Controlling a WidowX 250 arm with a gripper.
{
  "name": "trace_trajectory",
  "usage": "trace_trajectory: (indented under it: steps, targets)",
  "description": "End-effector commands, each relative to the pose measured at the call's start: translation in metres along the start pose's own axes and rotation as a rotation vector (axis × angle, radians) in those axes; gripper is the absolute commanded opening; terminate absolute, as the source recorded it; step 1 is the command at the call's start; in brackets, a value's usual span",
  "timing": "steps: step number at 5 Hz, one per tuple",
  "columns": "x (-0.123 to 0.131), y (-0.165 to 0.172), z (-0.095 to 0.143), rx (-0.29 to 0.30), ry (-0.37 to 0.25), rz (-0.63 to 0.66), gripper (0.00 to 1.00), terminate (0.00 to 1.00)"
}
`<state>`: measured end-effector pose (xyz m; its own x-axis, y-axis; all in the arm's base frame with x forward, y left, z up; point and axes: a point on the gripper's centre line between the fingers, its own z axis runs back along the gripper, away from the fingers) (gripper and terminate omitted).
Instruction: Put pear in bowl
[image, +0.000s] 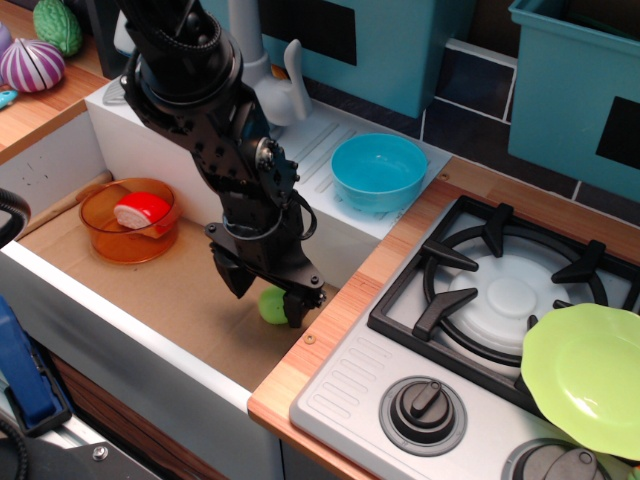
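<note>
The pear (270, 306) is a small light green ball on the brown sink floor, close to the wooden counter edge, partly hidden behind my black fingers. My gripper (266, 298) is low over it and open, with one finger (236, 281) to its left and the other (297, 311) to its right. I cannot tell whether the fingers touch it. The light blue bowl (380, 172) stands upright and empty on the white drainboard, behind and to the right of the gripper.
A transparent orange bowl (129, 222) with a red and white piece sits at the sink's left. A white faucet (270, 80) stands behind my arm. The stove (505, 290) and a lime-green plate (585, 375) are to the right. The wooden counter strip (330, 340) borders the sink.
</note>
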<state>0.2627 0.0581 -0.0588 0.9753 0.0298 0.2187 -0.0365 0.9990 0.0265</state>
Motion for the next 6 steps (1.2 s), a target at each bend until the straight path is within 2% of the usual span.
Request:
trace_trajectory:
  steps: [1, 2, 3, 5, 6]
  targets:
    - [0.013, 0.008, -0.005, -0.007, -0.051, 0.017, 1.0, 0.0]
    - [0.013, 0.008, -0.008, -0.03, -0.059, 0.044, 0.0, 0.0]
    - [0.016, 0.003, 0.004, -0.023, -0.036, 0.061, 0.0, 0.0]
    - [0.019, -0.009, 0.053, 0.048, 0.02, 0.07, 0.0, 0.0]
    - [0.034, -0.021, 0.078, 0.111, -0.003, 0.032, 0.0, 0.0]
